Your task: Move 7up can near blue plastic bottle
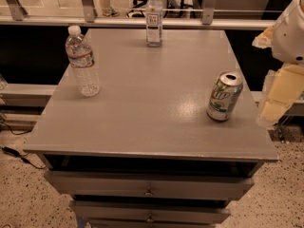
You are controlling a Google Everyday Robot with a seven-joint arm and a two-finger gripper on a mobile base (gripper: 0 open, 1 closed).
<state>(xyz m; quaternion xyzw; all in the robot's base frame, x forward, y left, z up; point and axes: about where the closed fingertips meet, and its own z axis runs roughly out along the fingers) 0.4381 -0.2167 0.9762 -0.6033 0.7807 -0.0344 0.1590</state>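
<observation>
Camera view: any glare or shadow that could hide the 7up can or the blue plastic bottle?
Camera view: warm, dim light; a soft sheen on the table just left of the 7up can, whose silver top catches light; the blue plastic bottle at the far edge stands against brighter clutter; the gripper hangs at the right edge, beside the can, off the table.

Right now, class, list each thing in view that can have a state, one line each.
7up can: upright, top opened, on the right of the table, not held.
blue plastic bottle: upright at the far edge, capped.
crinkled clear bottle: upright on the left, capped.
gripper: off the right edge, apart from the can.
drawers: shut.
</observation>
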